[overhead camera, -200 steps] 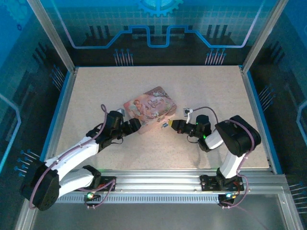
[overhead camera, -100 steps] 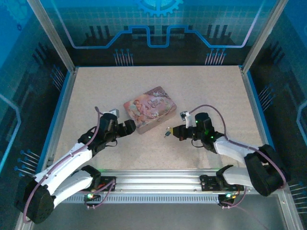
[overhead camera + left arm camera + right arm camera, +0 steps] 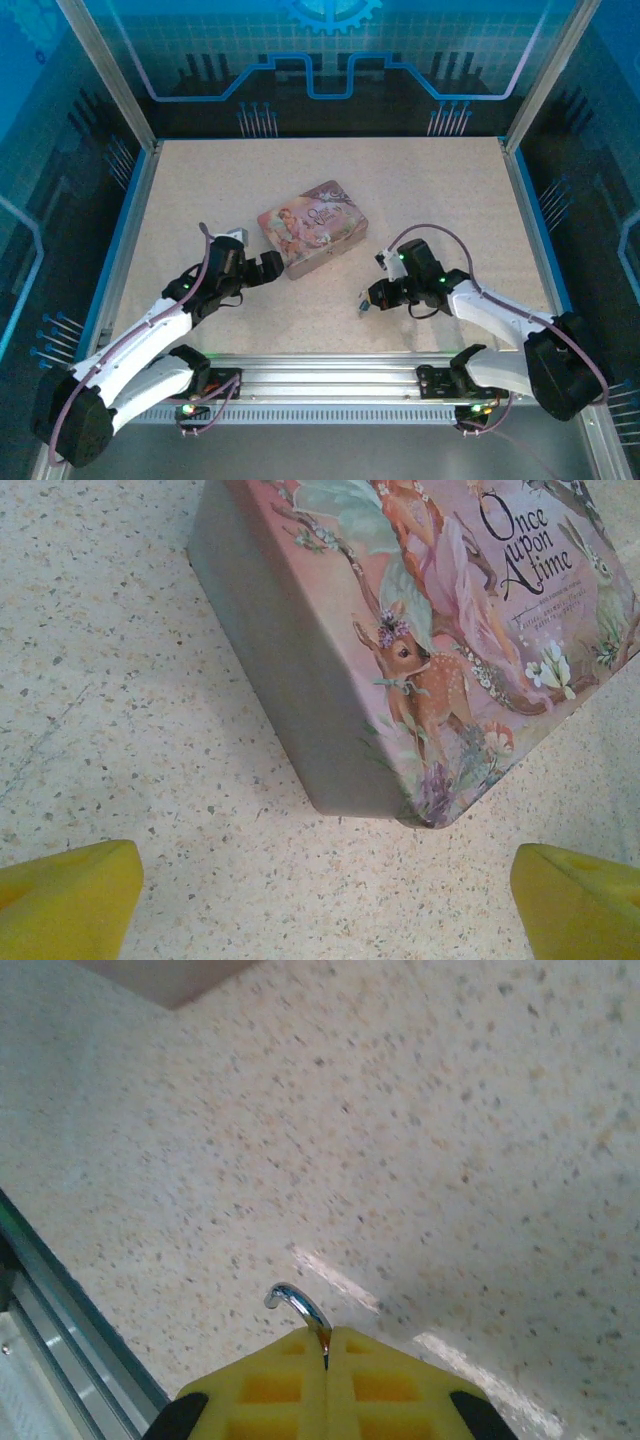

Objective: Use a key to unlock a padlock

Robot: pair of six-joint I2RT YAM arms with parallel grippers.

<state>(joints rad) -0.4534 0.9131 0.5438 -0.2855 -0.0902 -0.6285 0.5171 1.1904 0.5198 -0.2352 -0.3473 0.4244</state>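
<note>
**Top external.** The left gripper [image 3: 268, 264] has its jaws apart w/ nothing btwn them. The pink tin box [image 3: 312, 228] lies just ahead of its tips, not touching. The right gripper [image 3: 368, 300] is low over the table [image 3: 300, 170], jaws together. There is a tiny glint at its tip, too small to identify from here. The tin is well ahead of it and off to its left.

Vs. 0.5 s ago: the right gripper has pulled back from the tin toward its own base, and the arm is stretched lower. The left arm's pos. is unchanged. Vs. 1.0 s ago: the left gripper was up against the tin's near corner and now stands off it.

**Left wrist.** 2 yellow fingertips [image 3: 70, 900] sit at opposite lower corners, so the left gripper [image 3: 325, 915] is wide open and empty. A corner of the tin box [image 3: 430, 610] is directly ahead, closer to the right finger. The lid artwork and side wall are legible here but not from above.

**Right wrist.** The pads [image 3: 270, 1385] are pressed together, so the right gripper [image 3: 328, 1345] is clamped on the padlock [image 3: 293, 1302]. Its curved shiny shackle sticks out ahead of the pads. The body is hidden btwn them apart from a thin dark edge at the seam. The table is below, w/ a metal rail [image 3: 60, 1310] to the gripper's left. This view shows what the glint seen from above is.
</note>
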